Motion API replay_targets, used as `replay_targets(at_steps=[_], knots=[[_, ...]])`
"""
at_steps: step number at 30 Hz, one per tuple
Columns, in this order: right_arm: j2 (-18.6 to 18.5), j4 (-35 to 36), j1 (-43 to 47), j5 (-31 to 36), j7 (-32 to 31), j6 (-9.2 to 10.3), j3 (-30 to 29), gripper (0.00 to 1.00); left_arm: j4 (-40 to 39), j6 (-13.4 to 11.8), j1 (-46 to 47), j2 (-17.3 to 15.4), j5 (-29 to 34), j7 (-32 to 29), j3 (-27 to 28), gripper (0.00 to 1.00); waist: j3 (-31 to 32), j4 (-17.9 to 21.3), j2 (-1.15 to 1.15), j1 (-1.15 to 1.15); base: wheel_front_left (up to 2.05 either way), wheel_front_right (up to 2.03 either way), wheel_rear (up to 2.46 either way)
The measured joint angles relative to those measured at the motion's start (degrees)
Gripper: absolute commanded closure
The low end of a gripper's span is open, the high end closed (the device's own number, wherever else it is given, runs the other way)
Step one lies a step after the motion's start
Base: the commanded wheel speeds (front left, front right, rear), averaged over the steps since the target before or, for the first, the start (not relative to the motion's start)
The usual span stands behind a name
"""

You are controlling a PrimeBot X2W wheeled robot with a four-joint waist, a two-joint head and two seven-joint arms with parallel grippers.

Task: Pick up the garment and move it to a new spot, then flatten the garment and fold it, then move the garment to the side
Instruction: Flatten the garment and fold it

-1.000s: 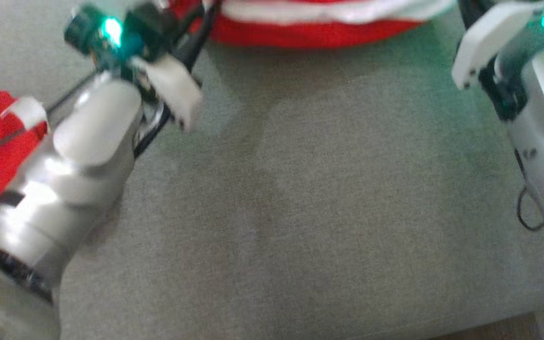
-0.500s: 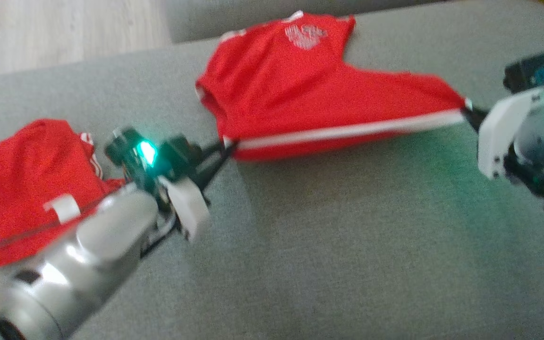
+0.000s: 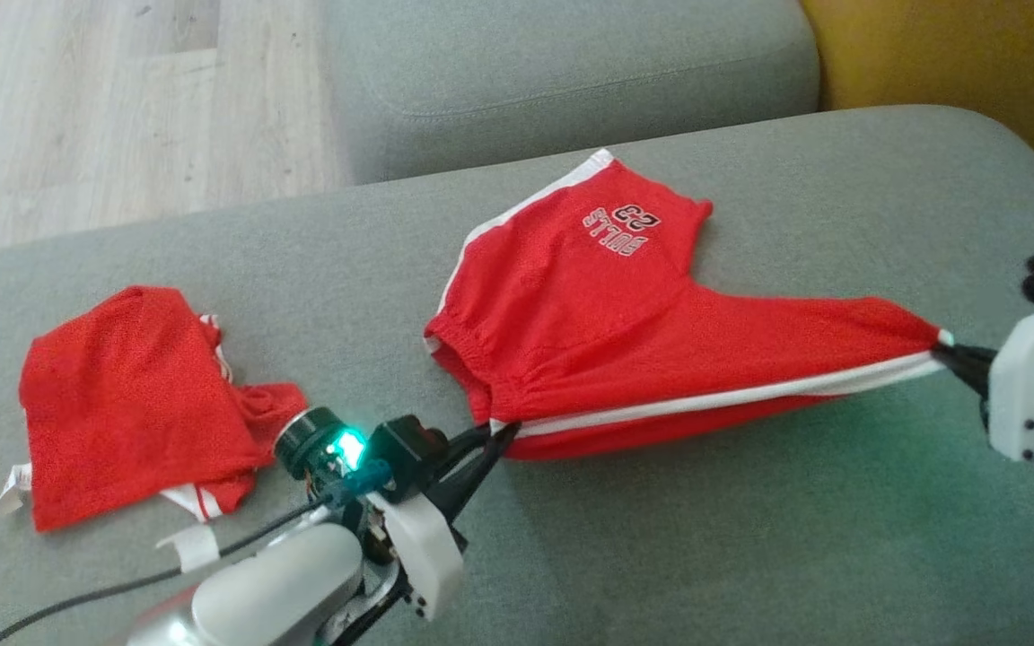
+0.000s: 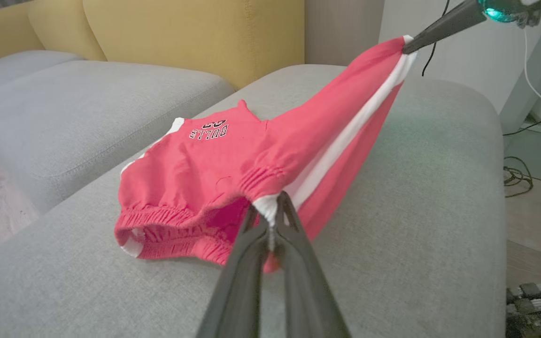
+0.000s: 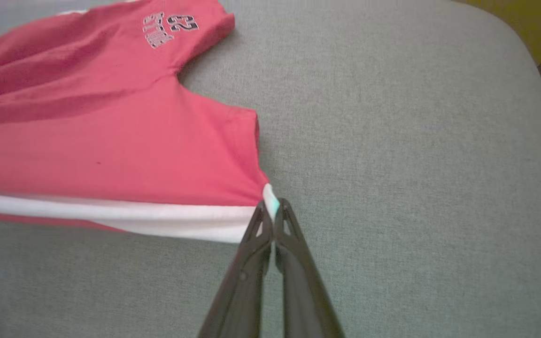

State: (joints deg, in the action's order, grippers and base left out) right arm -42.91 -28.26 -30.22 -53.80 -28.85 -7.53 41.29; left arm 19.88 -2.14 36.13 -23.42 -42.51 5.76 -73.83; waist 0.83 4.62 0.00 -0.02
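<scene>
A pair of red shorts [image 3: 625, 323] with a white side stripe and "BULLS 23" print is stretched over the grey sofa seat [image 3: 661, 538]. My left gripper [image 3: 503, 429] is shut on the waistband end of the stripe [image 4: 270, 209]. My right gripper [image 3: 943, 345] is shut on the leg-hem corner [image 5: 270, 204]. The near striped edge hangs taut and raised between both grippers, while the far leg with the print [image 5: 169, 28] rests on the cushion. The shorts [image 4: 233, 173] also fill the middle of the left wrist view.
A second red garment [image 3: 135, 404] lies crumpled on the seat at the left. Another grey cushion [image 3: 571, 72] sits beyond, a yellow sofa [image 3: 948, 54] at the far right, wooden floor [image 3: 104, 108] at the far left. Cables [image 4: 517, 176] lie on the floor.
The head camera has tilted up, bringing the whole shorts and the second garment into view. Both grippers keep their hold with the shorts stretched between them.
</scene>
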Motion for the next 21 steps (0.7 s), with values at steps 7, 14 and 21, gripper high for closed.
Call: replay_targets(at_steps=[7, 14, 21], knots=[[-0.2, 4.7, 1.5, 2.2, 4.2, 0.0, -9.2, 1.0, -4.1, -5.3, 0.2, -1.1, -1.4, -0.7, 2.9, 1.0, -2.1, -1.3, 0.0, 0.02, 0.0, 0.0, 0.0], [5.7, 3.8, -1.4, 10.3, 9.6, 0.0, -18.8, 1.0, -2.5, -7.5, 4.8, 0.6, -1.7, -0.7, 5.6, 1.0, -6.7, -3.3, 0.0, 0.03, 0.0, 0.0, 0.0], [11.4, 0.5, -8.1, 18.0, 12.2, 0.0, -23.7, 1.0, 0.8, -8.5, 7.7, 3.0, -1.9, -0.6, 7.1, 1.0, -11.3, -5.6, 0.0, 0.03, 0.0, 0.0, 0.0]])
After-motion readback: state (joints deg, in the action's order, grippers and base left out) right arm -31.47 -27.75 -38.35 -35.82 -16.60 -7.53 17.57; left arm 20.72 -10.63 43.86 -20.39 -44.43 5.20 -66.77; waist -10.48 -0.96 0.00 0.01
